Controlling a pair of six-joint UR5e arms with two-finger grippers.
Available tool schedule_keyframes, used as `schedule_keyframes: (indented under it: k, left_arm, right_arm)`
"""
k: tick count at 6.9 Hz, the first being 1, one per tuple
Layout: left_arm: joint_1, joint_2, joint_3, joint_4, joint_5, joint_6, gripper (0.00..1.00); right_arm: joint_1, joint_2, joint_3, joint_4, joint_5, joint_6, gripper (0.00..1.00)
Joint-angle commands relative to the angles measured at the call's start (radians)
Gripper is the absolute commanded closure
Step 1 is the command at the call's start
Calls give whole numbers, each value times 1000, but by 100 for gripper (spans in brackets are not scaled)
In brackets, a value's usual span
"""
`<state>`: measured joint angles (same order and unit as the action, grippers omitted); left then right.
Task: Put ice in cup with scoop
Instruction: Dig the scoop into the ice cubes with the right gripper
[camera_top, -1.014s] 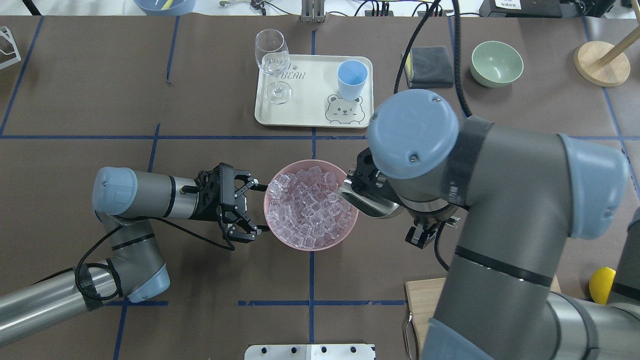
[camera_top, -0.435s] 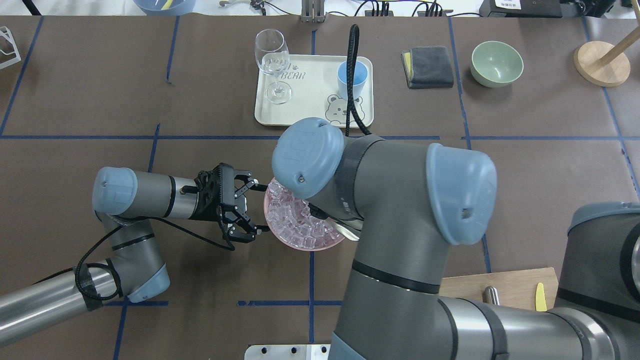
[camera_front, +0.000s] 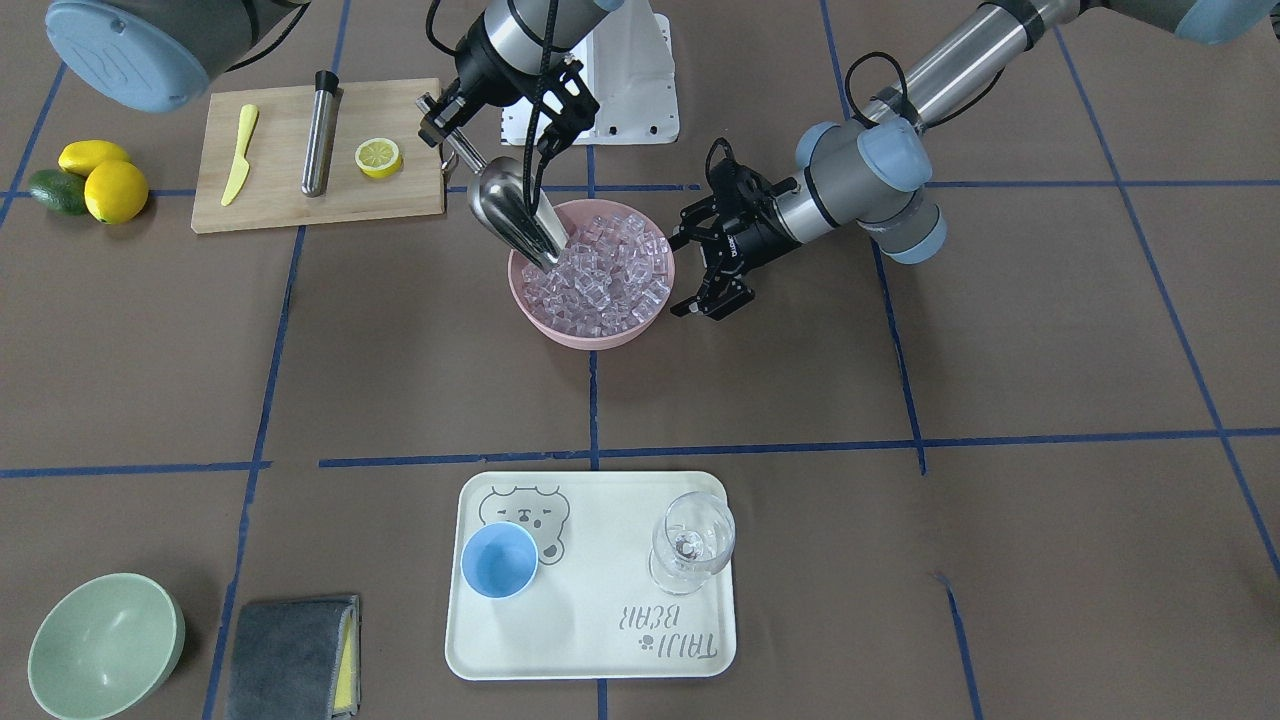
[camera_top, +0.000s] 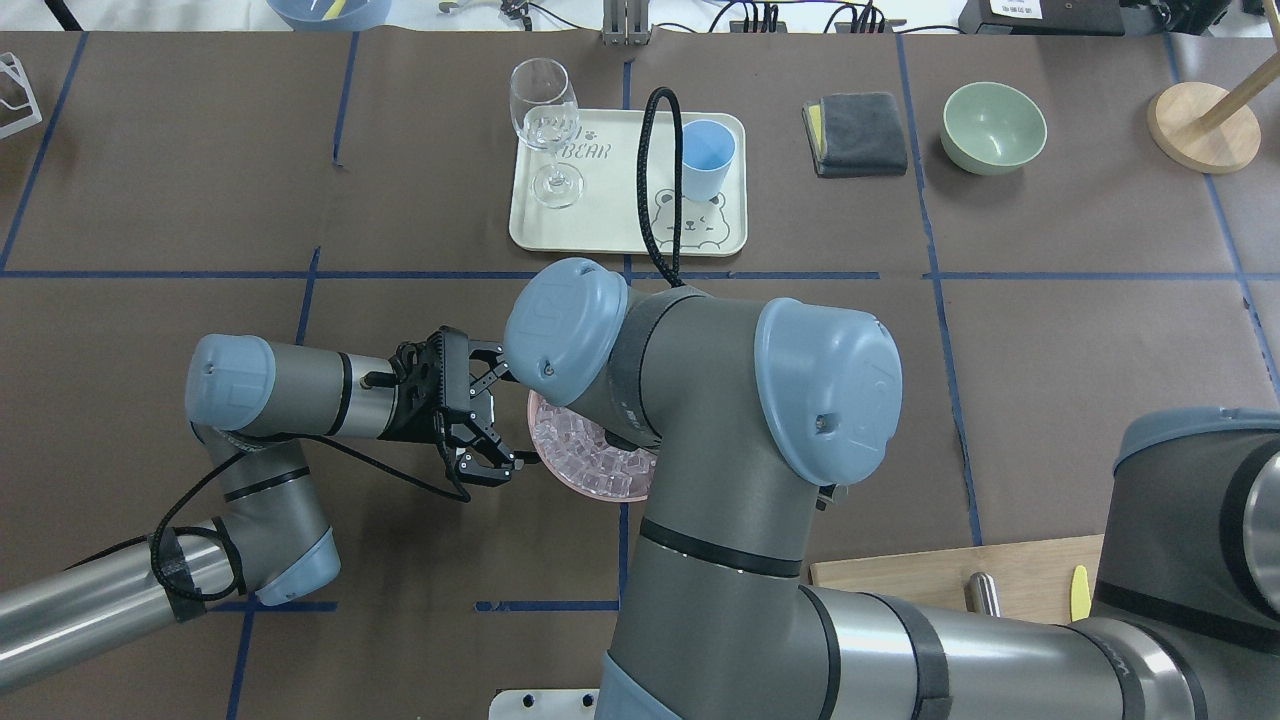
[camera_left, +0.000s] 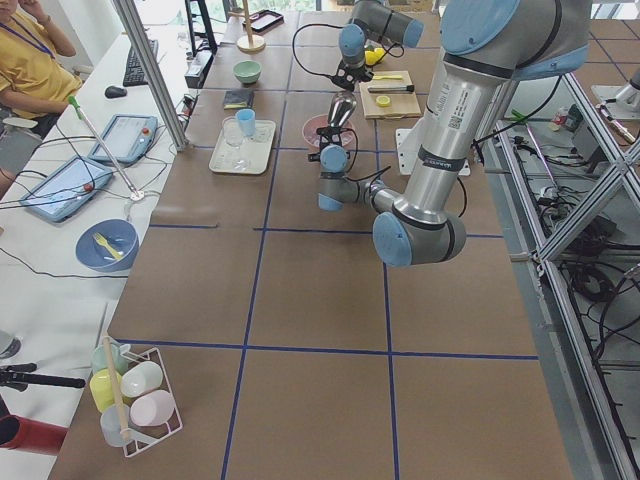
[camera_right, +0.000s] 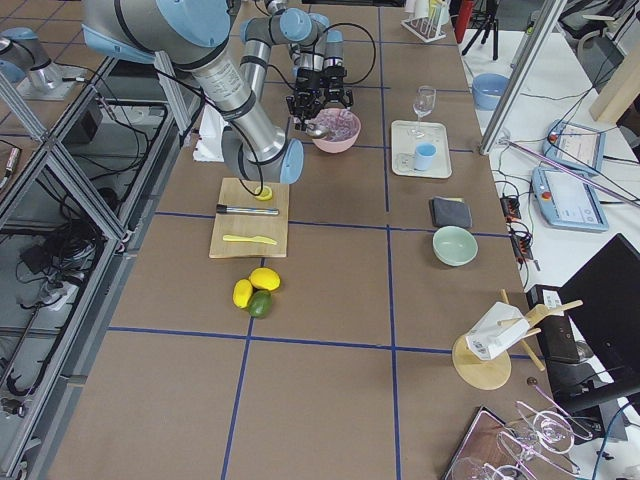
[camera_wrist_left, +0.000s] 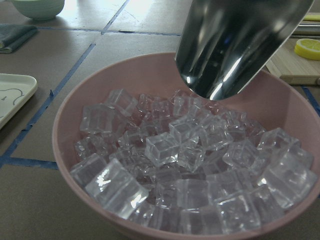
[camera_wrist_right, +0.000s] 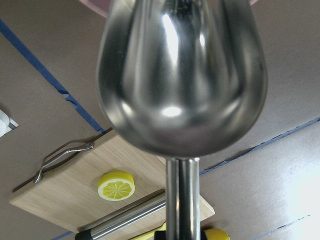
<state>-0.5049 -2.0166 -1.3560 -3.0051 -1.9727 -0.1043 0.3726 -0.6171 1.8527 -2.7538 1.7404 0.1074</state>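
The ice (camera_front: 610, 275) fills a pink bowl (camera_front: 590, 340) at the table's middle. My right gripper (camera_front: 448, 125) is shut on the rod handle of the steel scoop (camera_front: 505, 210). The scoop tilts steeply down, and its tip is at the ice surface by the bowl's rim. The left wrist view shows the scoop (camera_wrist_left: 240, 45) just over the ice (camera_wrist_left: 165, 150). My left gripper (camera_front: 690, 275) is open and empty, beside the bowl's other rim. The light-blue cup (camera_front: 499, 560) stands empty on a cream tray (camera_front: 590, 640). In the overhead view my right arm hides most of the bowl (camera_top: 585, 490).
A wine glass (camera_front: 692, 540) stands on the tray beside the cup. A cutting board (camera_front: 280, 200) by the robot holds a steel cylinder (camera_front: 320, 130), a lemon half (camera_front: 378, 155) and a yellow knife (camera_front: 238, 150). A green bowl (camera_front: 105, 645) and a grey cloth (camera_front: 290, 655) lie at the far corner.
My right arm has swung across over the pink bowl and carried the scoop from the bowl's right rim to above the ice. The left arm has not moved.
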Motion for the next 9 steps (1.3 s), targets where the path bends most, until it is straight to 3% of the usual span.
schedule_keyframes:
  k: [1, 5, 9]
  left_arm:
    - [0, -1, 0, 0, 0, 0, 1]
    - [0, -1, 0, 0, 2, 0, 1]
    - [0, -1, 0, 0, 0, 0, 1]
  right_arm:
    - [-32, 5, -12, 0, -2, 3, 100]
    - [-34, 26, -131, 72, -16, 3, 100]
    - [-3, 30, -124, 48, -25, -2, 100]
